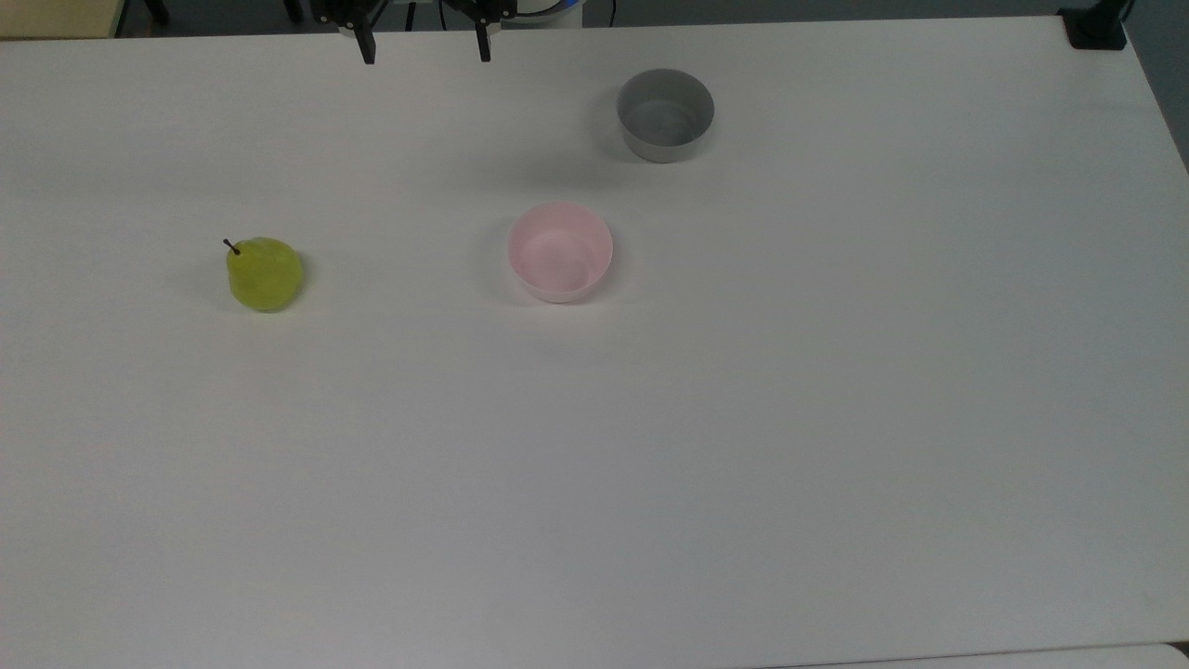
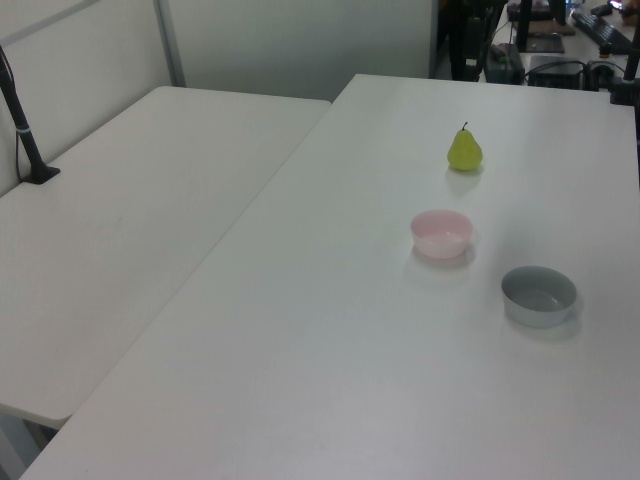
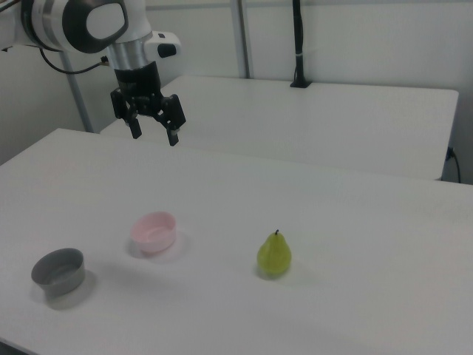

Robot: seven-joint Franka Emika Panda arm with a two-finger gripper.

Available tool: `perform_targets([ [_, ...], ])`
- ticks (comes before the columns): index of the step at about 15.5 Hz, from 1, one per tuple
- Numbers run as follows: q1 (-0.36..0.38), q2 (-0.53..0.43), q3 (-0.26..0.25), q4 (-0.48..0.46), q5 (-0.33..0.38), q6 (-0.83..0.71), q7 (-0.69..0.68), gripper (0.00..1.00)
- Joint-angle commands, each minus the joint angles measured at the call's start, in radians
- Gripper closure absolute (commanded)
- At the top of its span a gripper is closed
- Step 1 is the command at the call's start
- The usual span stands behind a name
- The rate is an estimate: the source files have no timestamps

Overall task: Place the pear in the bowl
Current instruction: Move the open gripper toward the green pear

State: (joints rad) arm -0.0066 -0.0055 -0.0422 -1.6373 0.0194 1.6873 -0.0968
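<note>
The yellow-green pear (image 1: 265, 273) (image 2: 464, 150) (image 3: 274, 254) stands upright on the white table, stem up. The pale pink bowl (image 1: 560, 252) (image 2: 441, 233) (image 3: 154, 231) sits empty near the table's middle, to the right of the pear in the top view. My gripper (image 1: 424, 51) (image 3: 154, 135) hangs open and empty high above the table's far edge in the top view. In the right view it is well above and behind the bowl, far from the pear.
A grey bowl (image 1: 665, 113) (image 2: 539, 295) (image 3: 58, 272) stands empty beyond the pink one, toward the top view's upper right. A second white table (image 2: 120, 220) adjoins on the left view's left, with a black post (image 2: 22, 125) on it.
</note>
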Motion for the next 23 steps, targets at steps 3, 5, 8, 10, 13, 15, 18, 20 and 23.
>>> perform_targets([
  [3, 0.019, -0.013, -0.013, -0.022, 0.011, 0.026, -0.009, 0.00],
  [5, 0.017, -0.013, -0.013, -0.022, 0.013, 0.026, -0.015, 0.00],
  [8, 0.013, -0.013, -0.013, -0.021, 0.011, 0.026, -0.018, 0.00],
  [10, 0.004, -0.013, -0.013, -0.021, 0.008, 0.025, -0.064, 0.00],
  [13, -0.033, -0.010, -0.010, -0.019, 0.008, 0.025, -0.243, 0.00],
  [15, -0.061, -0.010, -0.008, -0.018, -0.004, 0.022, -0.337, 0.00],
  [18, -0.081, 0.010, -0.008, -0.022, -0.107, 0.020, -0.389, 0.00],
  [20, -0.117, 0.024, -0.008, -0.050, -0.122, 0.031, -0.394, 0.00],
  [23, -0.157, 0.056, -0.013, -0.090, -0.112, 0.103, -0.394, 0.00],
])
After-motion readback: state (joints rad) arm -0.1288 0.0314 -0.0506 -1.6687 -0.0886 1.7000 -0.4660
